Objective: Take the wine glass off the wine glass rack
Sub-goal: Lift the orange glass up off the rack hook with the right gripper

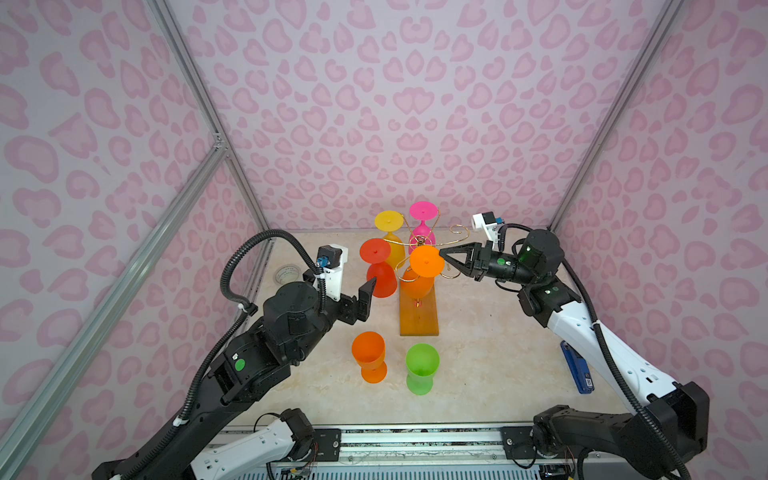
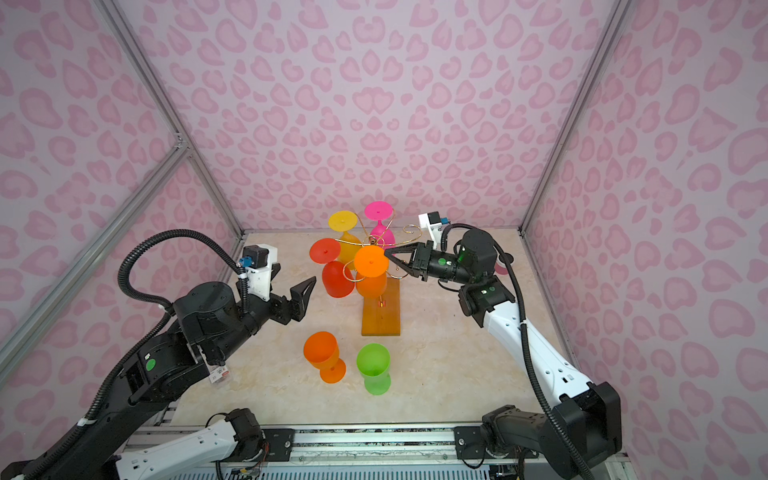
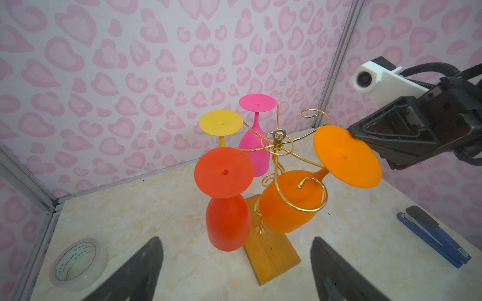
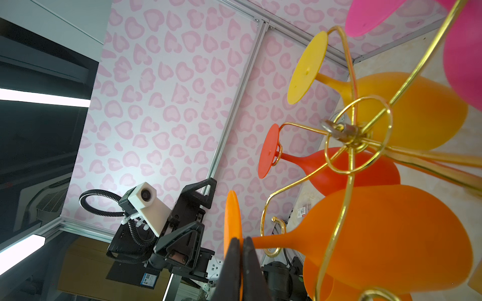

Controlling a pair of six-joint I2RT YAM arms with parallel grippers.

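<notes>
Where the tabletop lies nearest the arm bases: an orange standing glass (image 1: 369,357) and a green standing glass (image 1: 422,368) are set upright, side by side.
Left gripper (image 3: 236,241): held near the red glass (image 1: 376,251), jaws spread wide, nothing gripped.
Wine glass rack (image 1: 419,320): stood on its wooden base at mid-table.
Wine glass (image 1: 426,261): orange, tilted bowl-down among the near scrolls; whether its stem is hooked cannot be told.
Right gripper (image 4: 241,260): jaws pinched on the foot disc of the wine glass.
Red glass: hung upside down at the rack's left.
Yellow glass (image 1: 389,220), pink glass (image 1: 423,210): hung upside down farthest back.
</notes>
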